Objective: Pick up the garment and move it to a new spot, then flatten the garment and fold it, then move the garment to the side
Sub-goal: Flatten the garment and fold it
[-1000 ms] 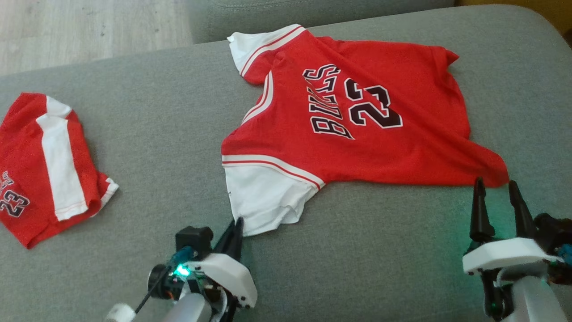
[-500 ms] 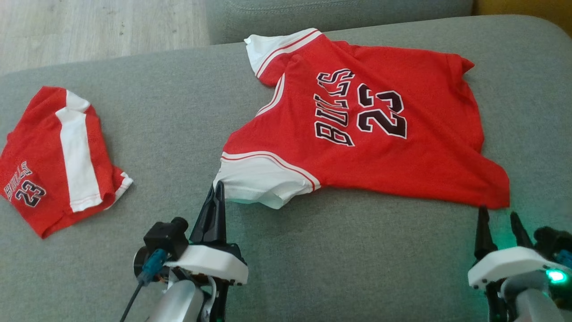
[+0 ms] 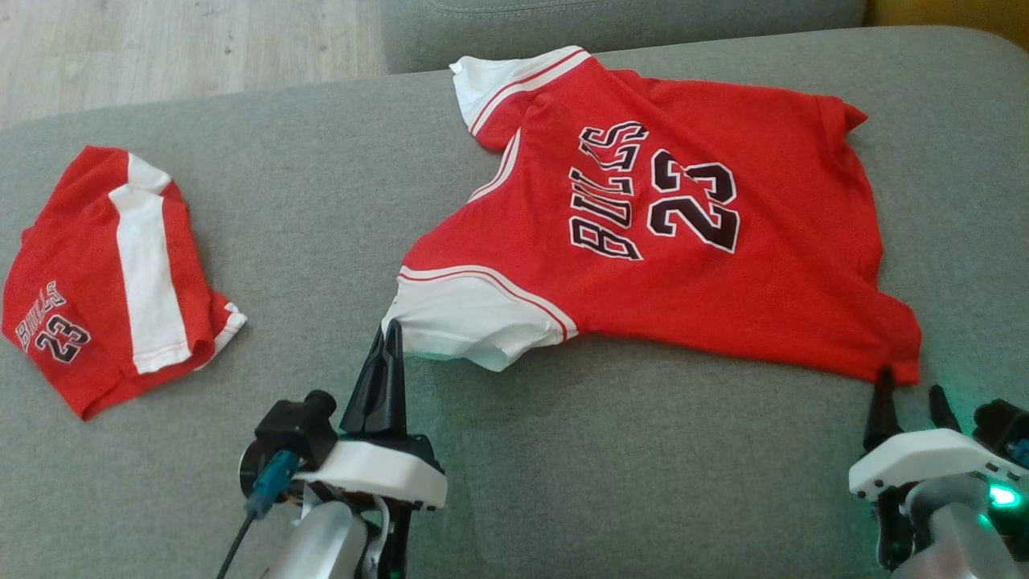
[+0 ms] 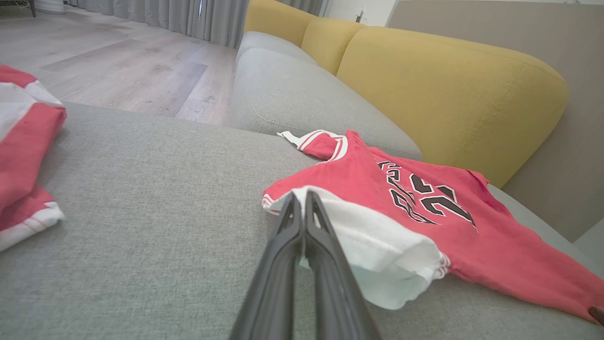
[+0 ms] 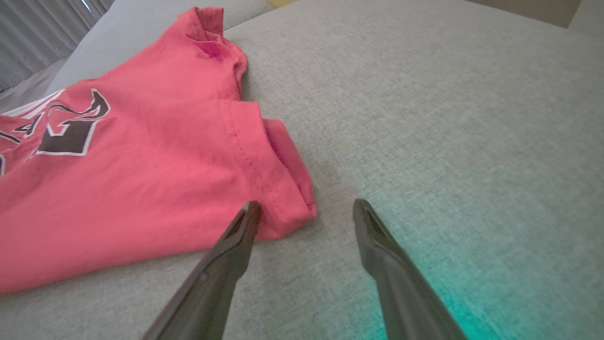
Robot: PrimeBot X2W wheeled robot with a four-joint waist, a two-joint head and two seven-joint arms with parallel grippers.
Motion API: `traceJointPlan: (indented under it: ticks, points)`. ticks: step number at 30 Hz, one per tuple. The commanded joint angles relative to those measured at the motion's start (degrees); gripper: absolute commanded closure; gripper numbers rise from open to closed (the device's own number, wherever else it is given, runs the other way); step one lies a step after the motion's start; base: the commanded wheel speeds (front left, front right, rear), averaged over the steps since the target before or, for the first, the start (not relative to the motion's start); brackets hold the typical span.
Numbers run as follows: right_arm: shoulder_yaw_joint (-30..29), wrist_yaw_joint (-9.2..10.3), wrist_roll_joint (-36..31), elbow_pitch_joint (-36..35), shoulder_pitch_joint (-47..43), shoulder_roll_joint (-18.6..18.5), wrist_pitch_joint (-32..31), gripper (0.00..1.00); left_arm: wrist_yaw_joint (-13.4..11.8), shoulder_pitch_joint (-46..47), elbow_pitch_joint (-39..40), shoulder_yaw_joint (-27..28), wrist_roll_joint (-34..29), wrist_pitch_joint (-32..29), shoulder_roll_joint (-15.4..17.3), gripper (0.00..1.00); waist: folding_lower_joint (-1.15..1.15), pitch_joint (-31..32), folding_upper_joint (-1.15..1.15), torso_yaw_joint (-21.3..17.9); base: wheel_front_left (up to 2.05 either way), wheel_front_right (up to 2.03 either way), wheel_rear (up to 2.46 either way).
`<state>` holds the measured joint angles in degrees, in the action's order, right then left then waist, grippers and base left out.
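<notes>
Well to the left of the left gripper (image 3: 391,331), a second red and white piece (image 3: 112,273) with the same number lies by itself on the grey cushion (image 3: 603,466). It does not seem to be part of the work now.

The left gripper has its two dark fingers pressed together, and they pinch the near edge of the white sleeve (image 3: 470,318) of the jersey (image 3: 667,241). In the left wrist view this sleeve (image 4: 377,236) stands a little up from the cushion at the fingertips, so the cloth looks lifted there, not only touched. From this gripper the rest of the jersey goes forward and to the right, with the printed side up, mostly spread but wrinkled.

At the right, the right gripper (image 3: 910,386) has its fingers spread wide. In the right wrist view the red hem corner (image 5: 283,208) lies just in front of the gap, the left finger (image 5: 245,222) touches its edge, and the right finger (image 5: 373,226) is over bare cushion. Nothing is held on this side.

I judge that the step in hand is taking hold of the jersey at two points, to carry it to a new spot or to pull it flat. The next move asks the right gripper to go slightly forward so the corner comes fully between the fingers, then to close on it. After that both arms should lift and pull apart together, gently, so the sleeve does not slip out.
</notes>
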<state>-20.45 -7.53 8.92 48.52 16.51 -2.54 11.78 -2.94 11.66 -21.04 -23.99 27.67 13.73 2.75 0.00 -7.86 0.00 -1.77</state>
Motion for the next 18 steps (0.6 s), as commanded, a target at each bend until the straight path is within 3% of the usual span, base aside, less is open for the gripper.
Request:
traceJointPlan:
  ticks: [1,8,9,10,11,18]
  points:
    - [0.5,0.04,-0.8,0.3,2.5,-0.3,0.9,0.0,0.3,2.1,1.7,1.8,-0.5,0.8,0.2,1.0,0.0,0.0,0.0,0.2,0.0,0.0,0.0]
    - [-0.1,0.04,-2.2,6.2,5.3,-0.3,2.0,0.0,0.3,1.9,1.5,1.5,-0.5,0.9,0.3,1.0,0.0,0.0,0.0,0.4,0.0,0.0,0.0]
    - [0.2,0.04,-2.1,7.0,5.6,-0.3,2.1,0.15,0.3,1.9,1.4,1.6,-0.5,0.9,0.4,1.0,0.0,0.1,0.0,0.4,0.0,0.0,0.0]
    - [0.5,0.04,-2.1,7.8,6.0,-0.3,2.2,0.62,0.2,1.9,1.3,1.6,-0.5,0.9,0.4,1.0,0.0,0.1,0.0,0.4,0.0,0.0,0.0]
    - [0.9,0.04,-2.1,8.6,6.3,-0.3,2.3,1.0,0.2,1.9,1.2,1.6,-0.5,0.9,0.5,1.0,0.0,0.2,0.0,0.4,0.0,0.0,0.0]
    - [4.9,0.04,-0.4,9.4,8.4,-0.3,2.9,1.0,-0.2,1.7,1.0,2.4,0.1,1.0,0.9,1.0,0.0,1.3,0.0,0.0,0.0,0.0,0.0]
